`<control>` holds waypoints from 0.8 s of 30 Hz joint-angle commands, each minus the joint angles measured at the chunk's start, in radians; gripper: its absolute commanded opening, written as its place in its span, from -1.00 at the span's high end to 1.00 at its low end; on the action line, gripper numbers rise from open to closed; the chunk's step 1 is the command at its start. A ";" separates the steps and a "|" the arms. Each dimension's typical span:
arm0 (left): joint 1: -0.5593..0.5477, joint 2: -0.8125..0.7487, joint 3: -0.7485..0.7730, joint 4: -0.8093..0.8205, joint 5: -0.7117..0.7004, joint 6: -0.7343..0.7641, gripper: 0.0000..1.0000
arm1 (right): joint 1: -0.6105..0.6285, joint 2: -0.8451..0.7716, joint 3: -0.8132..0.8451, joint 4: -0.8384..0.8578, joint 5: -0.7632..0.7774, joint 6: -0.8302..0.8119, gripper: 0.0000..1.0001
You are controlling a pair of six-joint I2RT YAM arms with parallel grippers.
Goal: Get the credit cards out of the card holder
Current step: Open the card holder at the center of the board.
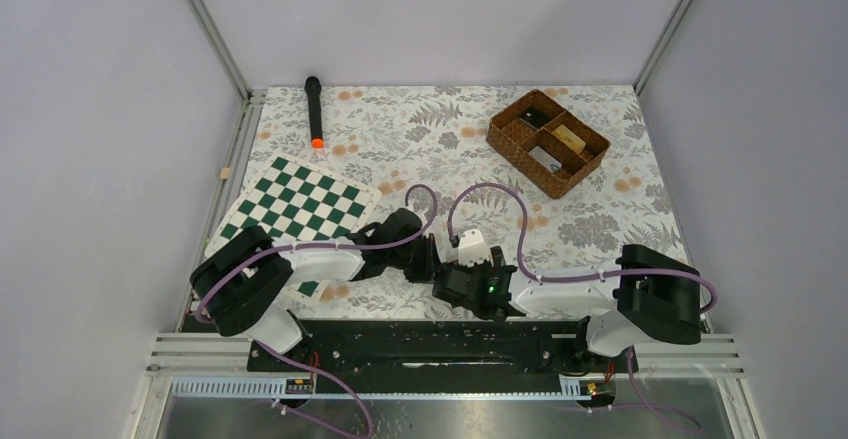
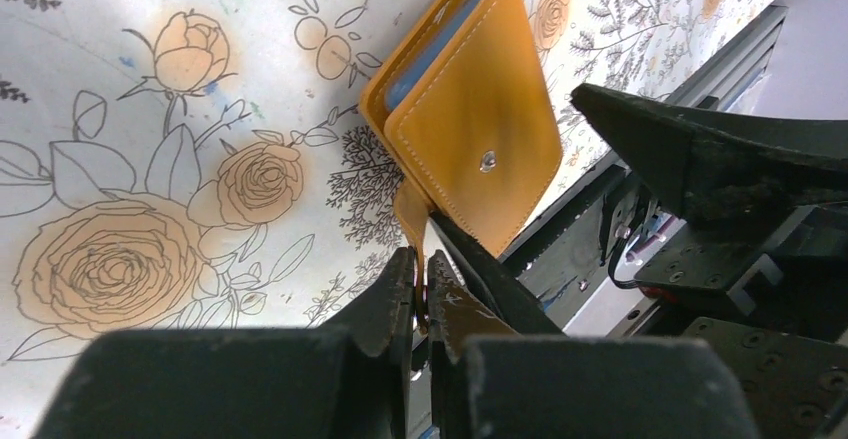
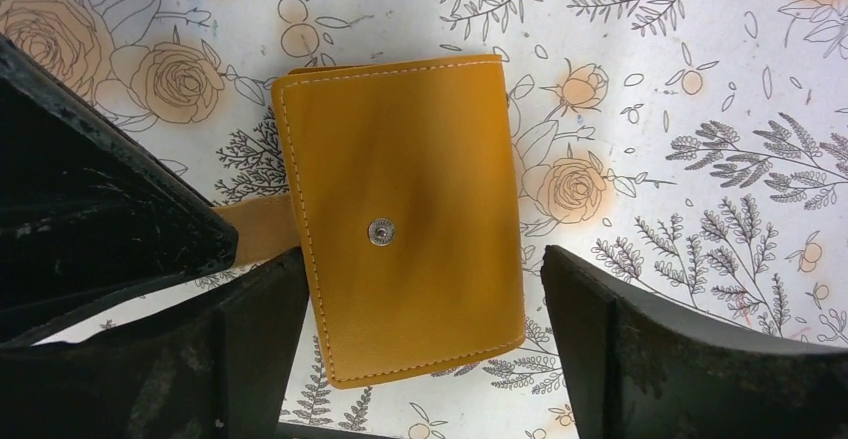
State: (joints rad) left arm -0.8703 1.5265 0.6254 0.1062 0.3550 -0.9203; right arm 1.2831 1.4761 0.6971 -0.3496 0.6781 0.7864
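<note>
Three grey walls stand round the flowery cloth. On it sits the folded card holder (a blue card peeks out). The left claw pinches the holder's strap; the right claw is spread wide around the holder.

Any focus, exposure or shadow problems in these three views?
Left wrist: card holder crisp, left gripper a dark, slightly soft foreground. Right wrist: holder sharp with a dull shadow patch on its face; right gripper almost black. Top external: even light, sharp, though the arms hide the holder.
</note>
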 commanded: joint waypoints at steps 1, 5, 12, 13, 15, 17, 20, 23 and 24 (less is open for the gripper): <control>0.002 -0.041 0.001 -0.027 -0.022 0.030 1.00 | 0.008 -0.033 0.029 -0.074 0.096 0.035 -0.80; 0.001 -0.045 0.006 -0.067 -0.041 0.046 1.00 | 0.008 -0.114 0.001 -0.084 0.109 0.040 -0.73; 0.002 -0.045 0.009 -0.093 -0.048 0.061 1.00 | 0.007 -0.197 -0.045 -0.090 0.135 0.050 -0.62; 0.002 -0.045 0.012 -0.096 -0.047 0.062 1.00 | 0.006 -0.203 -0.049 -0.093 0.140 0.050 -0.61; 0.001 -0.044 0.014 -0.103 -0.047 0.065 1.00 | 0.005 -0.209 -0.057 -0.094 0.147 0.052 -0.61; 0.002 -0.048 0.016 -0.105 -0.046 0.068 1.00 | -0.003 -0.214 -0.061 -0.108 0.150 0.059 -0.60; 0.002 -0.053 0.023 -0.134 -0.053 0.078 1.00 | -0.020 -0.236 -0.074 -0.133 0.151 0.077 -0.59; 0.008 -0.056 0.025 -0.159 -0.065 0.091 1.00 | -0.043 -0.285 -0.100 -0.133 0.142 0.084 -0.55; 0.010 -0.057 0.025 -0.168 -0.069 0.095 1.00 | -0.053 -0.301 -0.112 -0.133 0.138 0.087 -0.54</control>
State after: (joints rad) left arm -0.8700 1.5059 0.6277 -0.0067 0.3141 -0.8627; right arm 1.2675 1.2289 0.6235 -0.4187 0.7498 0.8383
